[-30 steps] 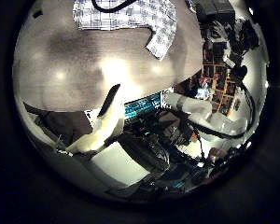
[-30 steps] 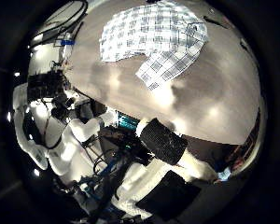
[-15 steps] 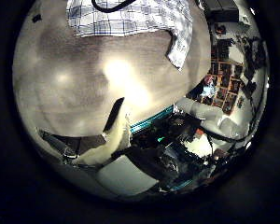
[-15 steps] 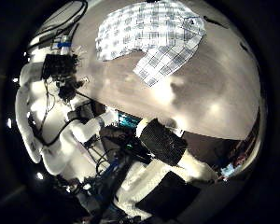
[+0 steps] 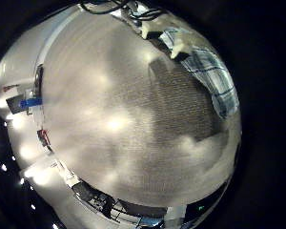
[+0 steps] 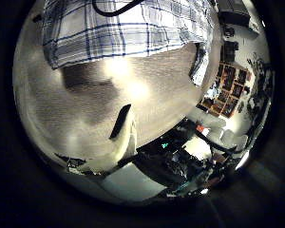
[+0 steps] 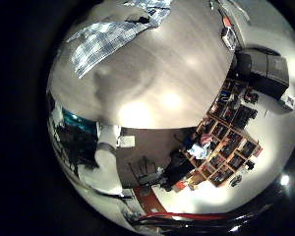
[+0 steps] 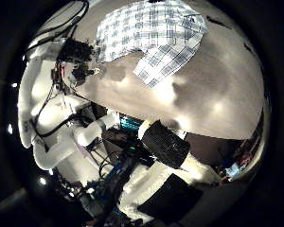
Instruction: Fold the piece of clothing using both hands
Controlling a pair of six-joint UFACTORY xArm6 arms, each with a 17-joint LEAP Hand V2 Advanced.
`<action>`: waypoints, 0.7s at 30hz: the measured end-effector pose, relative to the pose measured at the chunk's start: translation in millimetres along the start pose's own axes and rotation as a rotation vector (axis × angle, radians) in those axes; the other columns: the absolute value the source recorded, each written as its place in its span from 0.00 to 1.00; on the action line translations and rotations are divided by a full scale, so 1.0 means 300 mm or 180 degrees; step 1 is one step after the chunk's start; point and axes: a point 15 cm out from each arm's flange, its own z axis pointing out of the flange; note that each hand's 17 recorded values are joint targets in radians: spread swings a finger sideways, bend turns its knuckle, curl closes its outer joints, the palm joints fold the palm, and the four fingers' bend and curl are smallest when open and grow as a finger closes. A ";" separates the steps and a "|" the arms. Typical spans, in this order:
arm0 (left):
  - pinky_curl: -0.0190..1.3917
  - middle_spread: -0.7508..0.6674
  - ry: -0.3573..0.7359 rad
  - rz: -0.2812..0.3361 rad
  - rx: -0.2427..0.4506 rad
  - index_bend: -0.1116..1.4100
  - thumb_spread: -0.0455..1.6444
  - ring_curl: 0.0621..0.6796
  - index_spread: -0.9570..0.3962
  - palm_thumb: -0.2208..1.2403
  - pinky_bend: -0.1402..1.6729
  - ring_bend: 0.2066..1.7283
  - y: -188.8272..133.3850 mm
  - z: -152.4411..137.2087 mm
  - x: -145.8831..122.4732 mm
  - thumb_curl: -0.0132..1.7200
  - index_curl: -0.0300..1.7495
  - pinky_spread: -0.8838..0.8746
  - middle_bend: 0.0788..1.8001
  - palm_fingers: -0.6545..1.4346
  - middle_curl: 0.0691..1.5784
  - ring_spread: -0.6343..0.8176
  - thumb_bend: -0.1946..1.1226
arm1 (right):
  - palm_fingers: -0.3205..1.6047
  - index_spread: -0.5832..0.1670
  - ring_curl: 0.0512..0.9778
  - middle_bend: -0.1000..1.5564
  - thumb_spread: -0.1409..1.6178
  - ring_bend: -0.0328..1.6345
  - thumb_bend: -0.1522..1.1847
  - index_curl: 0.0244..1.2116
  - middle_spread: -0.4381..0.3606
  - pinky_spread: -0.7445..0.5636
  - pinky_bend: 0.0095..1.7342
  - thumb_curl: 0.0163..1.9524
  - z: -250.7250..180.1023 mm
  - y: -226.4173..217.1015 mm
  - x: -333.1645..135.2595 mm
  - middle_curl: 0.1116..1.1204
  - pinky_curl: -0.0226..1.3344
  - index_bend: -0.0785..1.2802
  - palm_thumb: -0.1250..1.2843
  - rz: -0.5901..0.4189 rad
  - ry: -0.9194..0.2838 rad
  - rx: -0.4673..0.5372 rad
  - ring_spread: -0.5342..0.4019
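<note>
Approaching the cloth is the step in hand, by my judgement. Largest first: the table (image 6: 76,114) carries the checked shirt (image 6: 123,27), lying flat, a sleeve (image 8: 166,61) trailing toward the table's edge. The left hand (image 8: 74,59) hovers beside the shirt, near its edge; whether its fingers are spread I cannot tell. The right hand (image 8: 166,144) is above the table, apart from the shirt, and only one finger shows, so its state is unclear too. Both hands should come down on matching shirt edges, level, before pinching.
</note>
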 end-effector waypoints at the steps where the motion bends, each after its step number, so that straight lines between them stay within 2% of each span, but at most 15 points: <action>1: 0.26 0.66 -0.0006 0.0003 -0.0008 0.25 0.66 0.24 0.61 0.40 0.28 0.28 0.000 0.001 0.004 0.18 0.23 0.68 0.05 0.37 0.16 0.66 0.13 | 0.32 0.24 0.14 0.29 0.83 0.46 0.10 0.23 0.45 0.83 0.41 0.14 -0.001 0.001 0.000 0.26 0.09 0.18 0.40 -0.0008 0.0001 0.0004 0.52; 4: 0.26 0.65 -0.0067 -0.0004 -0.0064 0.27 0.66 0.23 0.60 0.40 0.26 0.28 0.004 0.015 0.009 0.19 0.24 0.68 0.06 0.39 0.16 0.65 0.13 | 0.32 0.24 0.14 0.29 0.83 0.46 0.10 0.23 0.45 0.83 0.41 0.14 -0.003 0.002 0.000 0.26 0.09 0.18 0.40 -0.0020 0.0002 0.0011 0.52; 7: 0.24 0.59 -0.0119 -0.0022 -0.0118 0.32 0.66 0.21 0.57 0.42 0.21 0.25 0.011 0.024 0.001 0.19 0.26 0.66 0.11 0.46 0.18 0.60 0.14 | 0.33 0.24 0.14 0.29 0.83 0.46 0.10 0.23 0.45 0.83 0.41 0.14 -0.007 0.007 0.000 0.26 0.09 0.18 0.40 -0.0019 0.0003 0.0021 0.52; 10: 0.19 0.46 -0.0149 -0.0007 -0.0137 0.43 0.66 0.19 0.49 0.44 0.15 0.27 0.018 0.014 0.022 0.19 0.29 0.59 0.28 0.67 0.22 0.45 0.14 | 0.33 0.24 0.14 0.29 0.83 0.46 0.10 0.24 0.45 0.84 0.41 0.14 -0.007 0.007 0.000 0.26 0.09 0.18 0.40 -0.0024 0.0003 0.0021 0.52; 14: 0.19 0.33 -0.0169 0.0017 -0.0201 0.48 0.67 0.31 0.42 0.48 0.19 0.38 0.047 0.001 0.032 0.19 0.33 0.45 0.42 0.81 0.31 0.25 0.15 | 0.33 0.24 0.14 0.29 0.83 0.45 0.10 0.24 0.45 0.84 0.40 0.14 -0.008 0.006 0.000 0.26 0.09 0.18 0.40 -0.0024 0.0004 0.0025 0.52; 17: 0.21 0.28 -0.0175 0.0019 -0.0221 0.49 0.71 0.41 0.37 0.53 0.22 0.45 0.065 -0.013 0.034 0.20 0.36 0.36 0.45 0.84 0.35 0.17 0.16 | 0.33 0.24 0.14 0.29 0.83 0.45 0.10 0.24 0.45 0.84 0.40 0.14 -0.006 0.006 0.000 0.26 0.09 0.18 0.40 -0.0024 0.0004 0.0021 0.52; 21: 0.24 0.24 -0.0171 0.0041 -0.0309 0.52 0.76 0.50 0.34 0.55 0.26 0.50 0.109 -0.031 0.034 0.19 0.39 0.28 0.47 0.82 0.38 0.12 0.15 | 0.33 0.24 0.15 0.28 0.83 0.46 0.10 0.24 0.44 0.83 0.40 0.14 0.012 0.006 -0.002 0.26 0.09 0.18 0.39 -0.0033 -0.0004 -0.0023 0.50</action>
